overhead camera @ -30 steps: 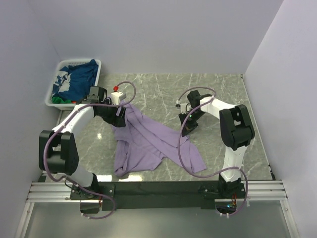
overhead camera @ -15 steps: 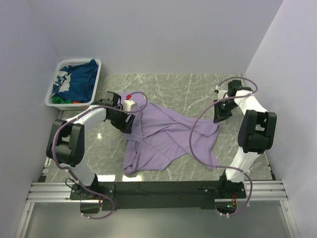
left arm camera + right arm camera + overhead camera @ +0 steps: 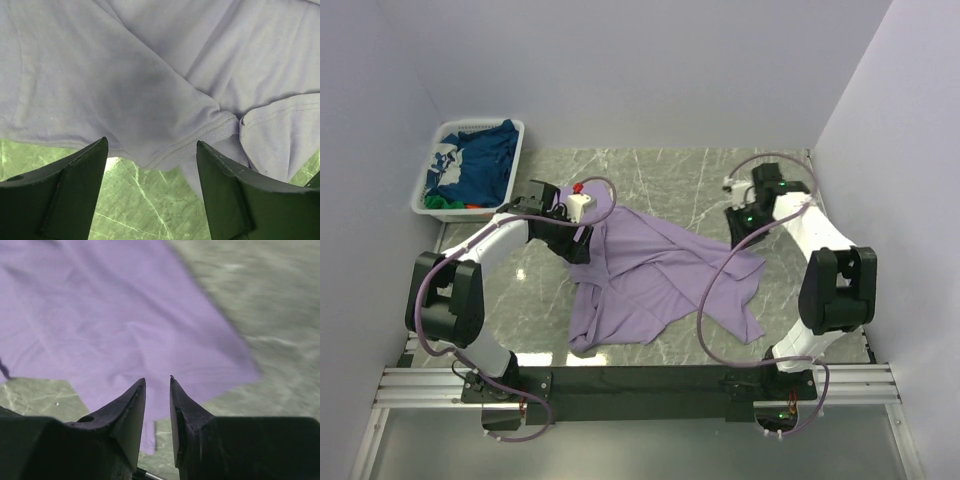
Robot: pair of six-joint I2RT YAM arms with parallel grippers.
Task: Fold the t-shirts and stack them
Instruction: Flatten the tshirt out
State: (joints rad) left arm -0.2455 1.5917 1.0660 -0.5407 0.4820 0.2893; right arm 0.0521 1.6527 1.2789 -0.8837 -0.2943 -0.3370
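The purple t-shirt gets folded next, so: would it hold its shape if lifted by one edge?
Probably not: the purple t-shirt lies in soft folds, so it should droop. It looks thin, likely light. On the glossy table it may slide when pushed.

The lavender t-shirt is blurred and cut off at the right wrist view's edges.

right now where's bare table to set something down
Far strip of table between the left hand and right hand is bare, and the near-left patch between left arm and shirt. The shirt crowds the middle, the basket the far-left corner.
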